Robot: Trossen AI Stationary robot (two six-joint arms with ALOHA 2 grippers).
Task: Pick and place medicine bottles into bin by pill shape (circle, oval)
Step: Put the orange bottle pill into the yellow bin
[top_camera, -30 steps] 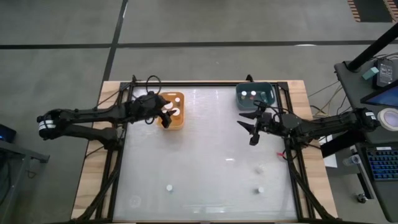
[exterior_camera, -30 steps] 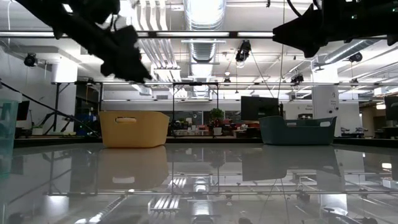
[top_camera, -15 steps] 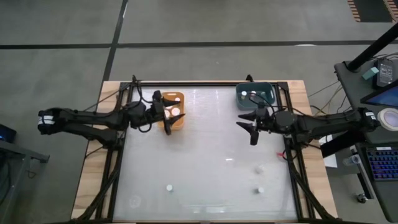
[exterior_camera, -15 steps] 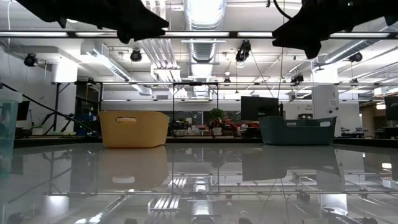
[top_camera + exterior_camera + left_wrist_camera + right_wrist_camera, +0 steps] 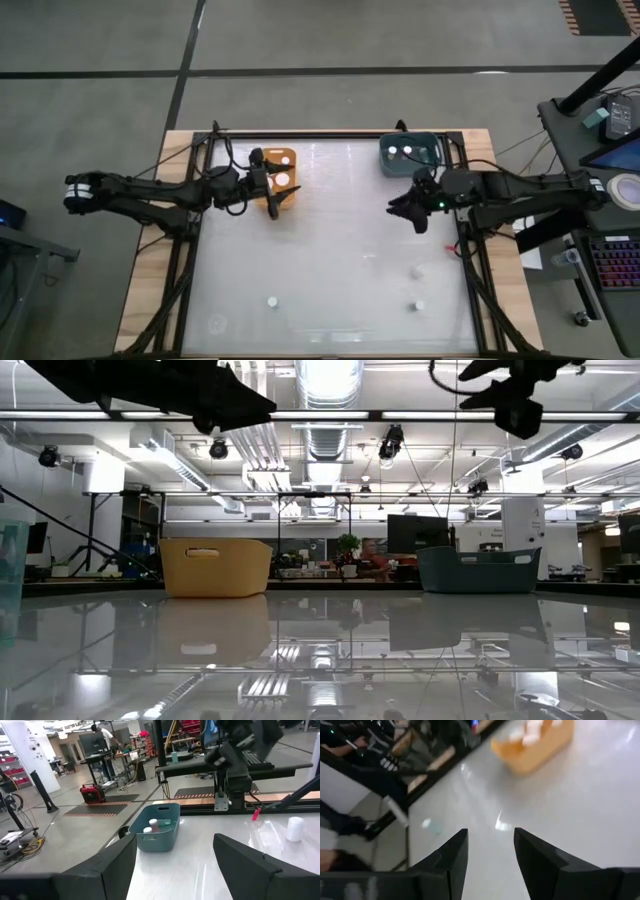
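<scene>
Since half a second earlier, the right gripper (image 5: pixel 408 212) has been turned and drawn slightly toward the table's right edge, while the left gripper (image 5: pixel 284 196) has stayed at the orange bin's near end. One glossy white table (image 5: pixel 330 260) is seen, carrying two bins at its far side: the orange bin (image 5: pixel 278 177) at the far left and the teal bin (image 5: pixel 410 152) at the far right. Two dark arms are counted, one entering from each side. In the left wrist view the left gripper's fingers (image 5: pixel 247 865) are spread wide with nothing between them; in the right wrist view the right gripper's fingers (image 5: pixel 452 857) are also parted and empty. Eight medicine bottles can be counted in the high view. Three white caps (image 5: pixel 280 180) are seen inside the orange bin, just beside the left gripper, and two caps (image 5: pixel 399 151) inside the teal bin, beyond the right gripper. Three bottles stand loose on the table: one bottle (image 5: pixel 416 270) on the right side, nearer the table's front than the right gripper and apart from it; a second bottle (image 5: pixel 419 304) closer to the front right; and a third bottle (image 5: pixel 271 300) at the front left, well apart from both grippers.
</scene>
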